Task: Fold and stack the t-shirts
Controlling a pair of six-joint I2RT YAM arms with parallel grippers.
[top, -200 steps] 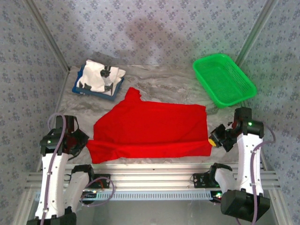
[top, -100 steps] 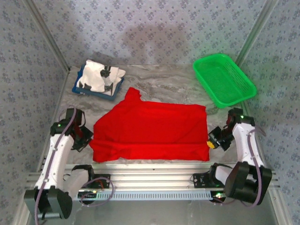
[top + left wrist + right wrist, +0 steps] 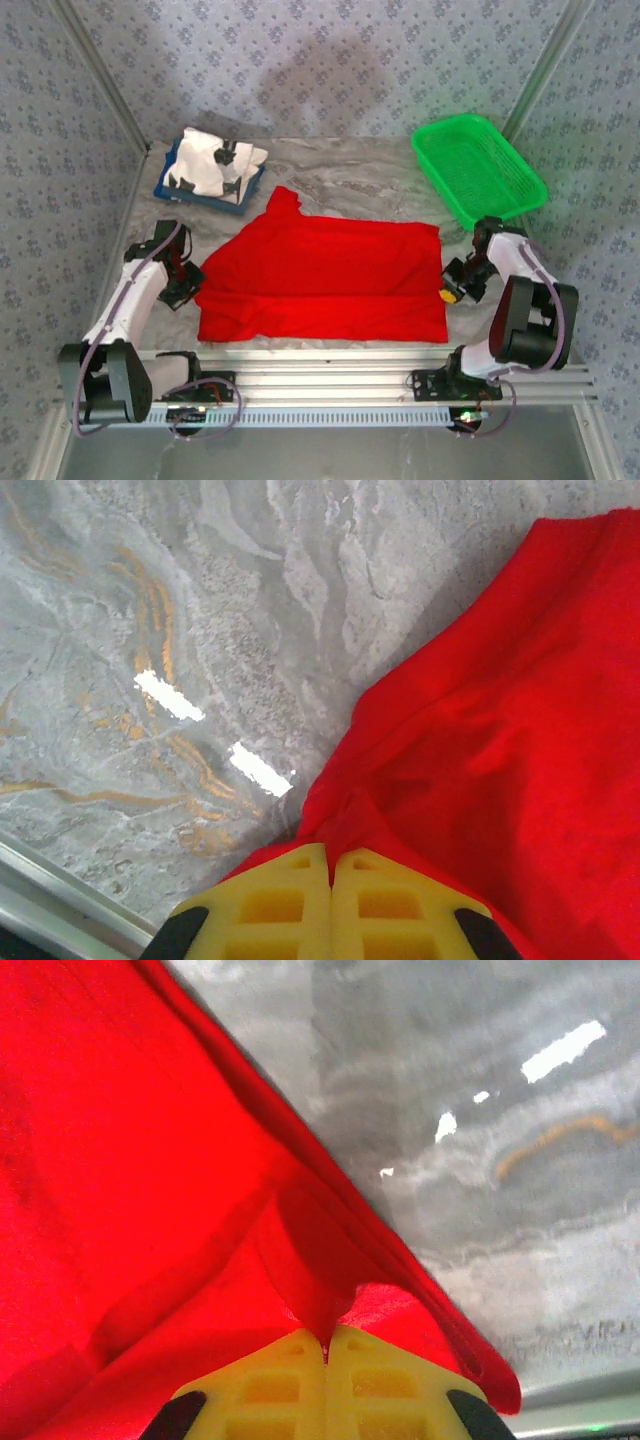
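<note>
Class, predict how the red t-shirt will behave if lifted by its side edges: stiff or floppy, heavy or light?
Probably floppy: the red t-shirt puckers into soft folds where the left gripper pinches it. It would likely sag between that and the right gripper at the opposite edge. Seemingly light, as the thin cloth lies flat.

1. It looked like a robotics lab test cell rather than a home. A left arm (image 3: 125, 310) and a right arm (image 3: 530, 300) were bolted to a ribbed aluminium rail (image 3: 330, 385).
2. Loose cables (image 3: 205, 405) hung below that rail.
3. Patterned wall panels (image 3: 330, 60), held in bare metal posts (image 3: 100, 75), boxed in a marble-look counter (image 3: 350, 185).
</note>
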